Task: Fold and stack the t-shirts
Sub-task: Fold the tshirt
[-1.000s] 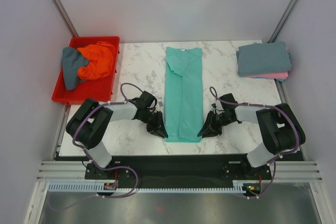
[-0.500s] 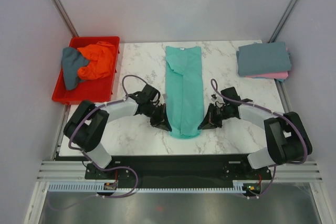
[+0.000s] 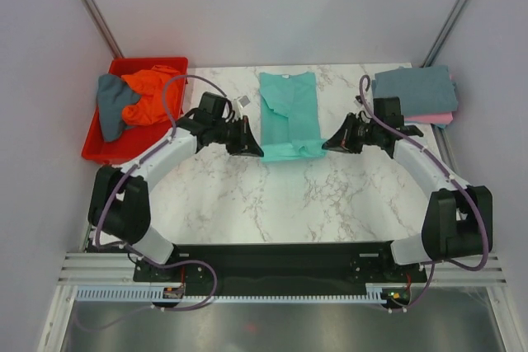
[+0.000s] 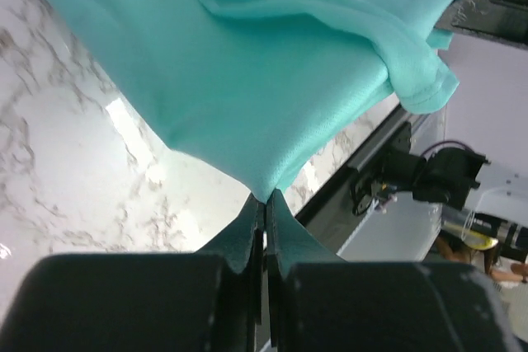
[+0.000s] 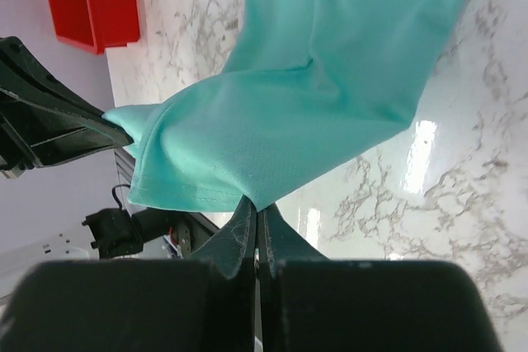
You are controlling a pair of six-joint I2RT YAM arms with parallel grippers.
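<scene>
The soft teal-turquoise short-sleeved t-shirt (image 3: 288,109) is laid at the far middle of the white marble table (image 3: 280,204), its near hem doubled back. The hem's left corner is clamped in the closed jaws of the left gripper (image 3: 255,152), and the right corner in those of the right gripper (image 3: 327,145). A folded slate blue-grey t-shirt (image 3: 412,91) is stacked on a pink t-shirt (image 3: 433,119) at the far right.

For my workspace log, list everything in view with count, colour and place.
teal t-shirt: one, teal, centre, near hem raised
orange t-shirt: one, orange, crumpled in red bin
crumpled blue-grey t-shirt: one, slate, in bin beside orange
folded blue-grey t-shirt: one, slate, atop far-right stack
pink t-shirt: one, pink, under it
red bin: one, red, far left
table: one, white marble
left claw: one, black, shut on teal hem
right claw: one, black, shut on teal hem
</scene>
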